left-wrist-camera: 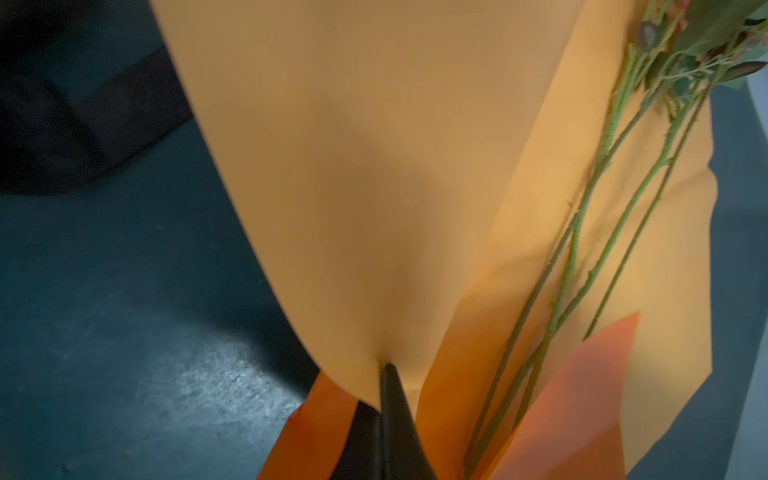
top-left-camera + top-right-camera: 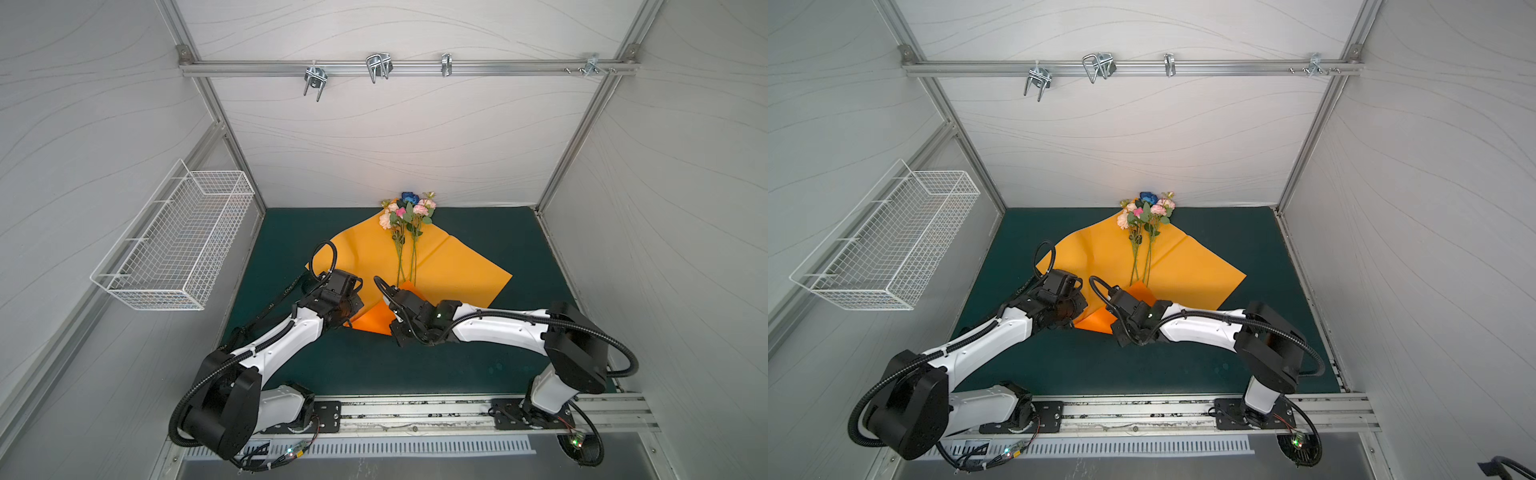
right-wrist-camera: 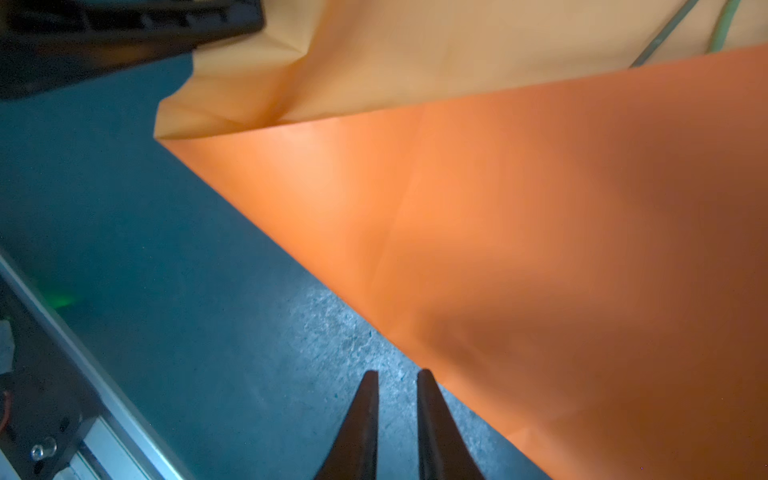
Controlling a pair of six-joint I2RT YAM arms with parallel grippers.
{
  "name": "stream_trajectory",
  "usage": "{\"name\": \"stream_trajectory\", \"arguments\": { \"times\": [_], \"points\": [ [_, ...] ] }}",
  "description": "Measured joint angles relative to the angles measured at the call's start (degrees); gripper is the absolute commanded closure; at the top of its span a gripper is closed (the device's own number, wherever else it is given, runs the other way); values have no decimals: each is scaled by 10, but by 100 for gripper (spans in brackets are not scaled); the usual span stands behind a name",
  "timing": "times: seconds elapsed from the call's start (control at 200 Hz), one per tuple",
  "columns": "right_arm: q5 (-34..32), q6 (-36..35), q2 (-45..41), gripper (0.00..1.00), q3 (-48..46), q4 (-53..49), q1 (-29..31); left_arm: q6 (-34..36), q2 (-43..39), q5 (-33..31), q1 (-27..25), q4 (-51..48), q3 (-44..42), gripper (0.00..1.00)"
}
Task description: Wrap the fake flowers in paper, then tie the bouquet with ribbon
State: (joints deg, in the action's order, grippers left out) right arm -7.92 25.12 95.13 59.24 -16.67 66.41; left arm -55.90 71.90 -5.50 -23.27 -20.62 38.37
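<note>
The bouquet (image 2: 405,212) lies flat on the sheet of orange paper (image 2: 457,266) spread over the green mat (image 2: 519,241). Its blooms are up by the back wall, and the thin stems (image 1: 577,224) run down toward the two arms, their cut ends tucked under a folded-up corner of the sheet. The left pincer (image 1: 388,370) is clamped tight on the left side of the paper and holds it up as a curved flap leaning toward the stems; it grips paper only, no flowers. The right pincer (image 3: 398,374) is open by a narrow crack with nothing between its jaws, low over the mat just beside the edge of the folded corner. A black lettered ribbon (image 2: 272,305) lies on the mat to the left, partly under the left arm and not yet around anything. To my eye the bunch is very light. The stems lie loose side by side, so a nudge would likely roll or fan them apart. The heads look soft and easy to crush or snag. I'd take hold low on the bare stretch of stems, through the paper once it is wrapped over, and tie there. The sheet looks smooth and springy, likely to slip or flop open if let go.
</note>
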Motion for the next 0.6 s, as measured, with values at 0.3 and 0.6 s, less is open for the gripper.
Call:
{"name": "stream_trajectory", "arguments": {
  "times": [0.3, 0.6],
  "points": [
    [-10, -14, 50, 77, 16, -6, 22, 1, 9, 5, 4, -6, 0, 100],
    [-19, -18, 98, 78, 63, -5, 18, 0, -2, 8, 4, -6, 0, 100]
  ]
}}
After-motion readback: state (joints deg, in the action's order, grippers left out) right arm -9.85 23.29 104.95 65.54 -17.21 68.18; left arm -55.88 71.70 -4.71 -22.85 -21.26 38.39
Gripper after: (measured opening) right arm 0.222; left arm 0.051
